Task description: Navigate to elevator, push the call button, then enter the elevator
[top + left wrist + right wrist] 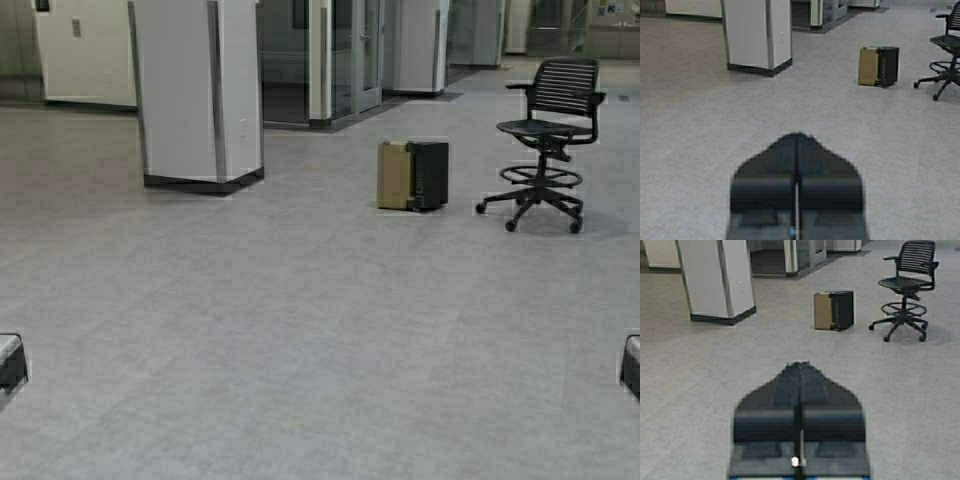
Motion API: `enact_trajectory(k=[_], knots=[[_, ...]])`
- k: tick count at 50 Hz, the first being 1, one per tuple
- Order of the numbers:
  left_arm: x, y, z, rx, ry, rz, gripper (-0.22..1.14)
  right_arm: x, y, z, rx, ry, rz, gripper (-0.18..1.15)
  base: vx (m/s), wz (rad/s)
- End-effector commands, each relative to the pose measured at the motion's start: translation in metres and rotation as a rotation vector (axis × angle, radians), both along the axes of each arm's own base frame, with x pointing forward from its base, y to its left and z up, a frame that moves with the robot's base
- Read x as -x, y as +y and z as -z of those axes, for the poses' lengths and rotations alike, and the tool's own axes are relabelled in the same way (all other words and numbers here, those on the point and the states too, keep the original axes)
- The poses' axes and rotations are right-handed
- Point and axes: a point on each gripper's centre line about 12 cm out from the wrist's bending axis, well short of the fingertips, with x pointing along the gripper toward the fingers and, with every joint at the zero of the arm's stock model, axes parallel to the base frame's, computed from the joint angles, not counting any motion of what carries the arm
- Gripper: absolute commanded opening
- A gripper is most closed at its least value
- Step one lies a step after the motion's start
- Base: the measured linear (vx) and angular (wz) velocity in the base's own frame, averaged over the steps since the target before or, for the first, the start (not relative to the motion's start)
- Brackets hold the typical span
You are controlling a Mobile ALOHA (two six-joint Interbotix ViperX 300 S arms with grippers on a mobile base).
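On the white wall at the far back left, a small upright grey plate (75, 27) looks like the call button; it is too far off to make out its centre. The elevator doors are partly in view at the far left edge. My left gripper (797, 135) is shut, held low over the grey floor and pointing forward with nothing in it. My right gripper (800, 364) is shut and empty too, held the same way. In the high view only a dark piece of each arm shows, at the lower left corner (10, 362) and the lower right corner (632, 365).
A white square pillar (200, 95) with a dark base stands ahead on the left. A tan and black box (412, 175) sits on the floor ahead, with a black swivel chair (545, 140) to its right. Glass-walled partitions (340, 55) line the back. Grey floor (300, 330) lies ahead.
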Motion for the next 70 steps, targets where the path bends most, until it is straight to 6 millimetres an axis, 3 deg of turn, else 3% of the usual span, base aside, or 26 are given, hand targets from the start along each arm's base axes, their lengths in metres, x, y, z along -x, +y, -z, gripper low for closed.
enact_trajectory(k=[1, 70], knots=[[0.000, 0.000, -0.004, 0.003, -0.017, -0.001, 0.03, -0.002, 0.000, -0.006, 0.000, -0.018, -0.002, 0.05, 0.70, 0.17], [-0.003, 0.000, -0.003, 0.006, -0.008, 0.000, 0.03, 0.001, 0.000, -0.009, -0.001, -0.034, 0.000, 0.05, 0.68, 0.19]])
